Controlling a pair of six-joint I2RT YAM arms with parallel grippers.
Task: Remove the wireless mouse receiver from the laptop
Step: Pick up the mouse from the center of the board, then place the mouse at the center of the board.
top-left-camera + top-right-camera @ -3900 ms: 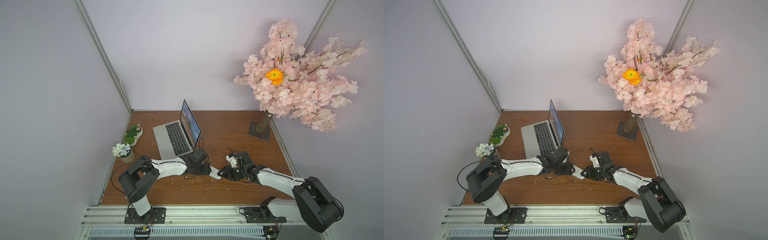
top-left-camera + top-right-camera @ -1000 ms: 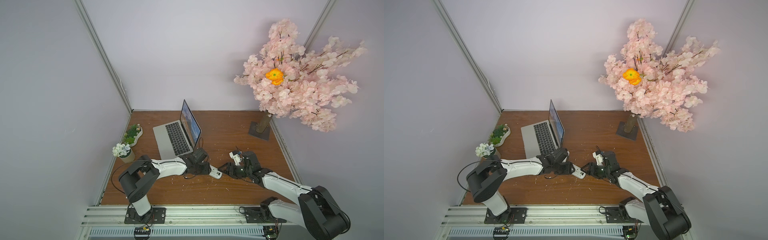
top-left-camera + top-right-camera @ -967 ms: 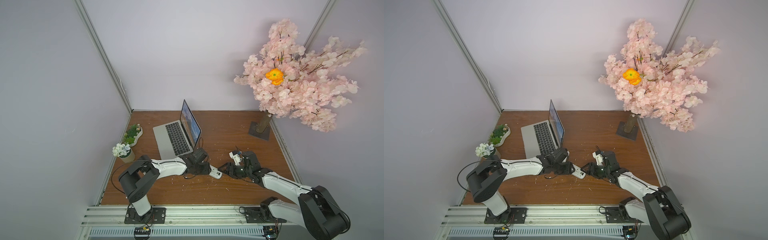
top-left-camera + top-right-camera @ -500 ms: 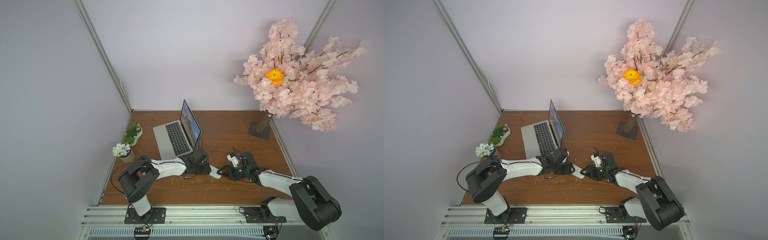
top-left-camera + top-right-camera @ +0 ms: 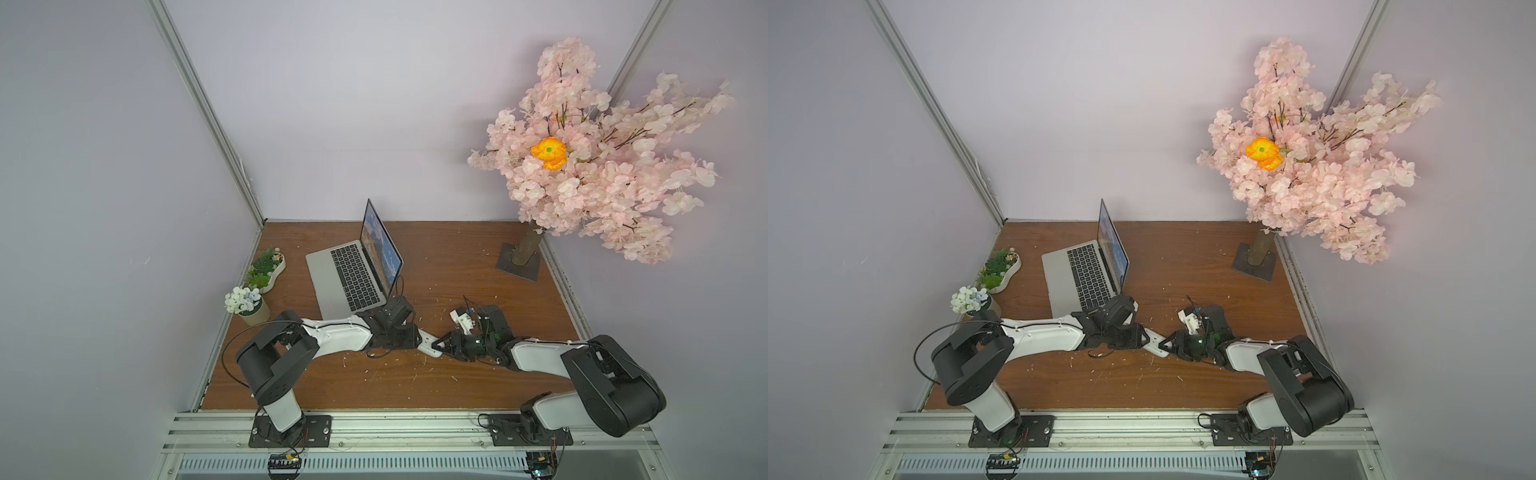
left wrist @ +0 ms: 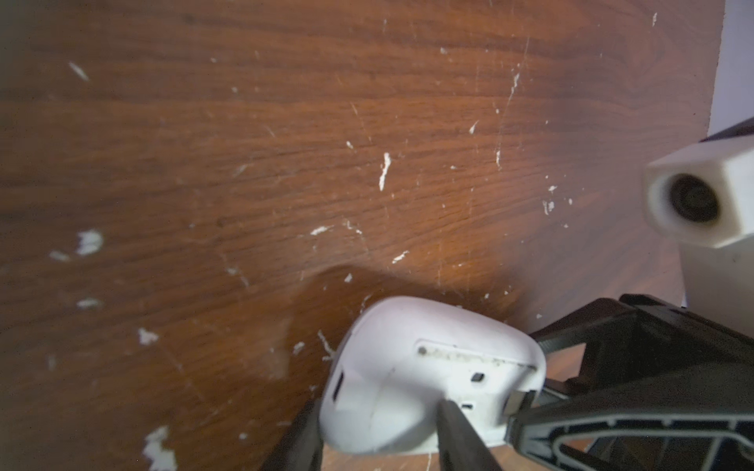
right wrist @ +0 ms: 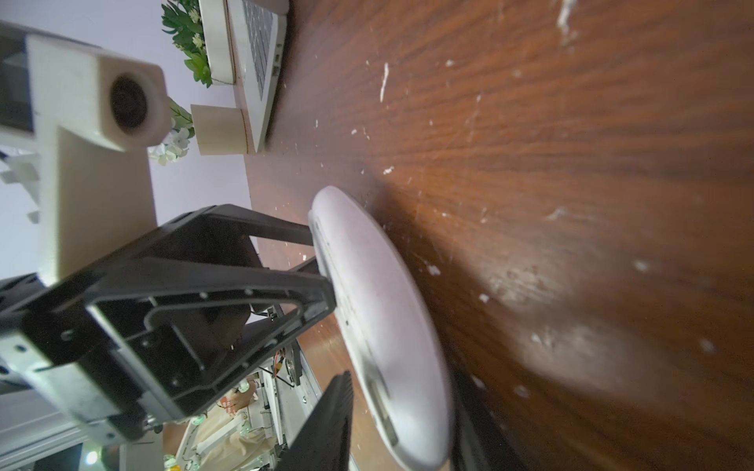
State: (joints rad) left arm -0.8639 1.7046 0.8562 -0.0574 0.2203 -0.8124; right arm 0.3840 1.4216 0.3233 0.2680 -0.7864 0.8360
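Note:
The open laptop (image 5: 328, 276) stands at the back left of the wooden table, also seen in the other top view (image 5: 1059, 276) and far off in the right wrist view (image 7: 261, 49). I cannot pick out the wireless mouse receiver in any view. A white mouse (image 5: 430, 345) (image 5: 1156, 343) hangs tilted on edge between both arms. My left gripper (image 6: 379, 428) (image 5: 420, 337) is shut on one end of the mouse (image 6: 408, 367). My right gripper (image 7: 404, 407) (image 5: 441, 343) clasps the other end of the mouse (image 7: 375, 285), one finger on each face.
A pink blossom tree stands on a metal base (image 5: 519, 262) at the back right. A succulent planter (image 5: 266, 270) and a pot of white flowers (image 5: 245, 303) sit along the left wall. White flecks litter the table (image 5: 415, 386).
My right gripper has stayed at the mouse's free end while its arm's elbow has shifted inward. The left gripper has kept hold of the mouse in place.

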